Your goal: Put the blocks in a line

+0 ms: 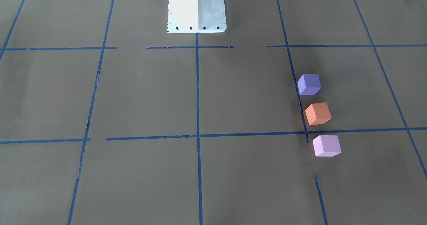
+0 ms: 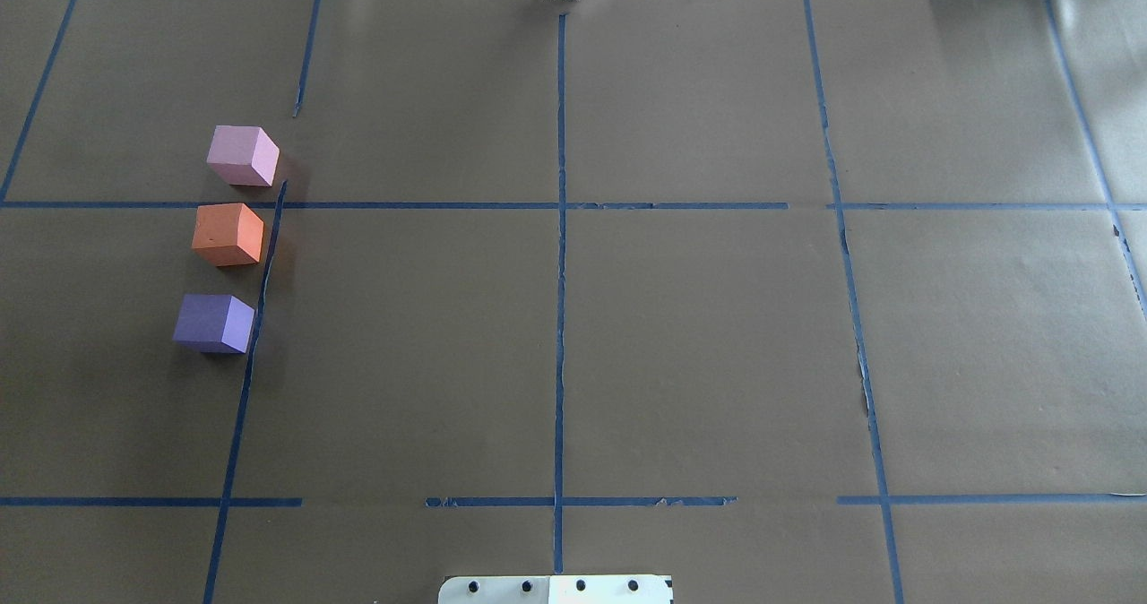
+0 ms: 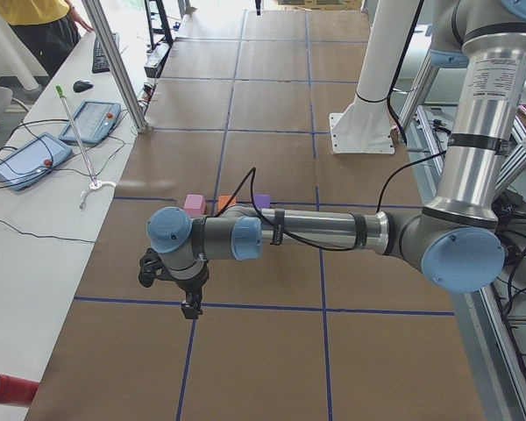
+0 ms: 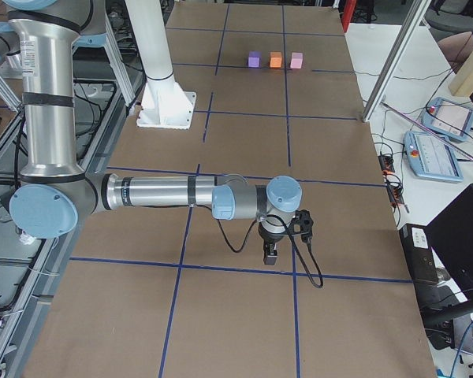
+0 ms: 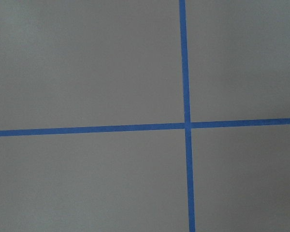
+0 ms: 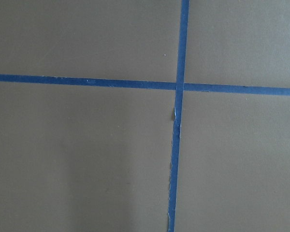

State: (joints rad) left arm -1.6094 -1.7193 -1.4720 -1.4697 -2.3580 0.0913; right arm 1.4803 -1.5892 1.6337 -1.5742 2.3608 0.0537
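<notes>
Your pink block (image 2: pixel 242 155), orange block (image 2: pixel 228 234) and purple block (image 2: pixel 214 323) stand in a row at the overhead view's left, apart from one another. You cannot tell whether the left gripper (image 3: pixel 190 303) or the right gripper (image 4: pixel 270 253) is spread or closed. Reaching in now could nudge a block and bend the row.

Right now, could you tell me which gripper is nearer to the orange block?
Left. The left gripper hangs toward the left end of the table, on the same side as the orange block. The right gripper hangs toward the opposite end, far from it.
</notes>
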